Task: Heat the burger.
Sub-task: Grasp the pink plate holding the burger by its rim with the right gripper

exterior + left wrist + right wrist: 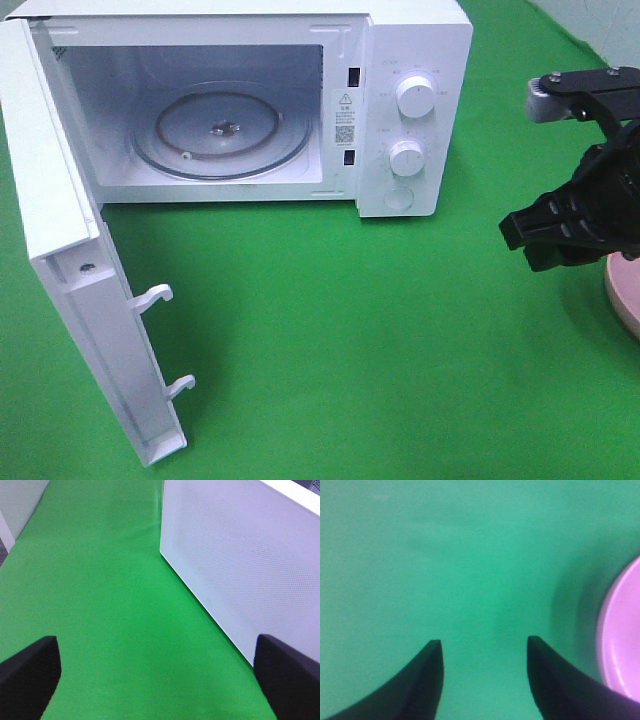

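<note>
Desk (pixel 350 350): covered in green cloth; it carries everything below.
Microwave (pixel 400 110): white, at the far left of the desk, with its cavity open to view.
Door (pixel 70 300): swung fully open toward the near left corner, with two white latch hooks (pixel 152 297) on its free edge.
Turntable (pixel 220 130): a clear glass disc lying flat on the cavity floor, with nothing on it.
Controls: two round white knobs (pixel 415 97), one above the other on the front panel, and a round button (pixel 399 196) beneath them.
Pink plate (pixel 625 290): at the right edge of the desk and cut off by the frame; the part that shows is bare.
Burger: not visible in any view, so its place cannot be told.
Right claw (pixel 484 641): near the right edge of the desk, just beside the plate. The jaws are parted with only green cloth between them, and it holds nothing.
Left claw (pixel 156 640): spread wide over bare cloth, with a fingertip at each side of the wrist view, and it holds nothing. A white dotted panel (pixel 240 565) stands close beside one fingertip.
</note>
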